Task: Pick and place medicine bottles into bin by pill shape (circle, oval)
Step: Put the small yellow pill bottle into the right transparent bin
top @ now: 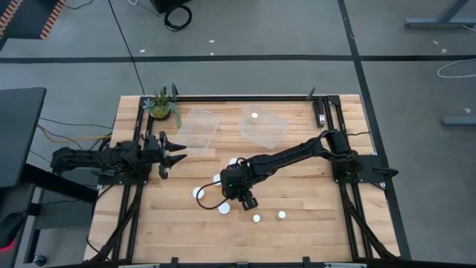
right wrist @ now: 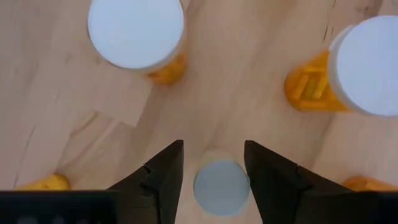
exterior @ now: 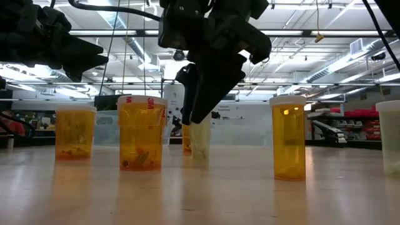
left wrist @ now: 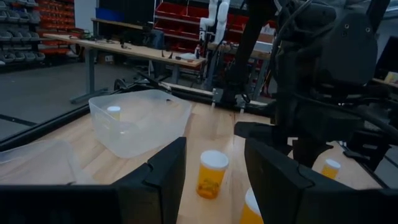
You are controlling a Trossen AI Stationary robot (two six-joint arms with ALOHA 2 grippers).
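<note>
Several small amber bottles with white caps stand on the wooden table around its middle. My right gripper points down, open, over one narrow bottle. Its fingers stand on either side of that white cap without touching it. In the low view this gripper hangs just above the bottle. Two wider bottles stand farther off. My left gripper waits open and empty at the table's left side. One bottle stands in the right clear bin.
A second clear bin lies left of the first, and a small potted plant stands at the far left corner. Other bottles stand close around my right gripper. Black rails frame the table.
</note>
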